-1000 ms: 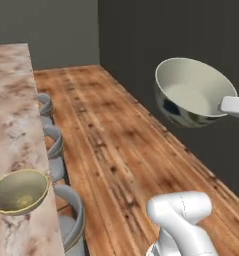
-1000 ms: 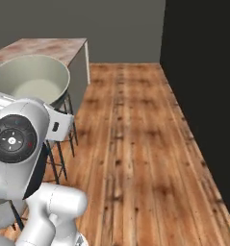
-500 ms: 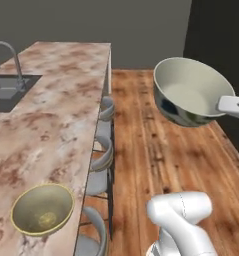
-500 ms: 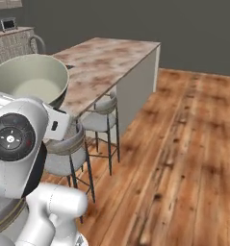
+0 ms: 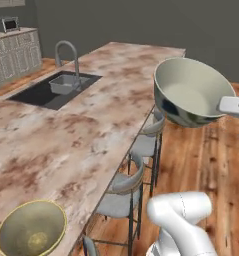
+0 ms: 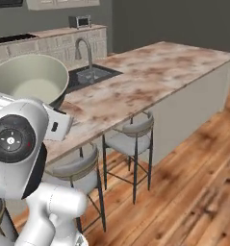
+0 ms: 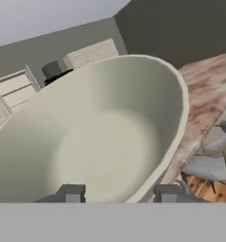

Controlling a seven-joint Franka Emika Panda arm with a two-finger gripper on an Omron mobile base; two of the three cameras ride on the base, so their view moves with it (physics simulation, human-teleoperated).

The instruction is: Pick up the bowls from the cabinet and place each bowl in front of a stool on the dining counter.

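Grey-green bowl (image 5: pixel 190 92) hangs tilted beside the counter's (image 5: pixel 81 135) right edge — the pincer (image 7: pixel 119 193) apparently clamps its near rim.

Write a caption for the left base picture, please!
Gripper carries the grey bowl above the stools; the yellow bowl sits on the counter.

a home kitchen — marble dining counter (image 5: pixel 66 145), sink (image 5: pixel 63 85), stools (image 6: pixel 131 137).
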